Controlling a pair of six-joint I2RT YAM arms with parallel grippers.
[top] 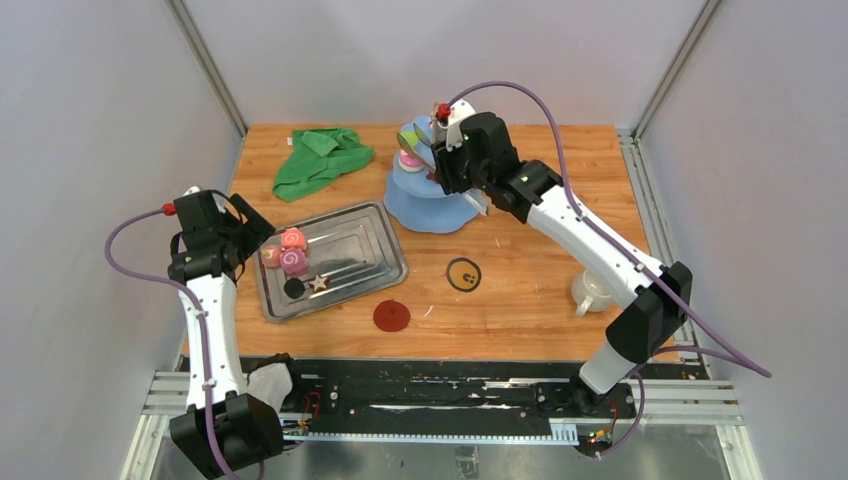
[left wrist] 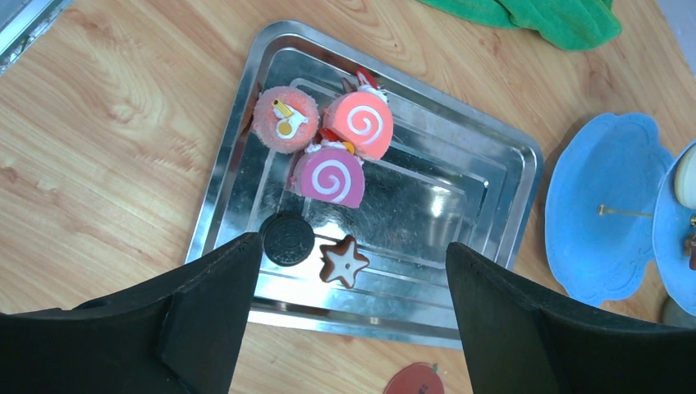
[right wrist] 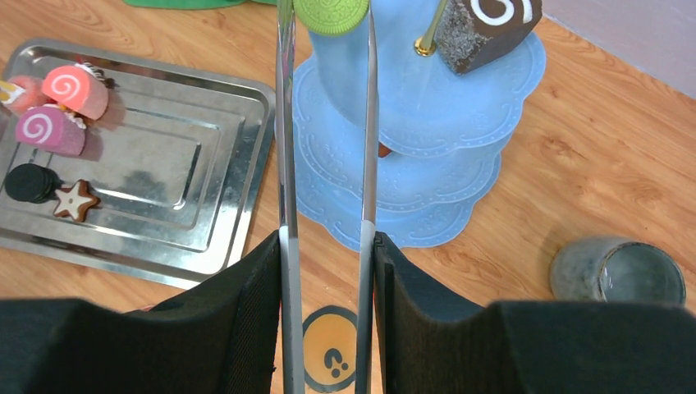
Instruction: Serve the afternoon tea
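three swirl rolls (right wrist: pixel 75 89), one star (right wrist: pixel 75 201), two discs (right wrist: pixel 31 182), one orange sweet (left wrist: pixel 284 120), one tray (right wrist: pixel 164 168)

Top camera overlooks the whole worktop (top: pixel 520 290) from the near edge; wrist cameras look down closer — all share the tray (top: pixel 372 242).

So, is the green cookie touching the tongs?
Touching. The right wrist view shows the green cookie pinched between both tips of the tongs.
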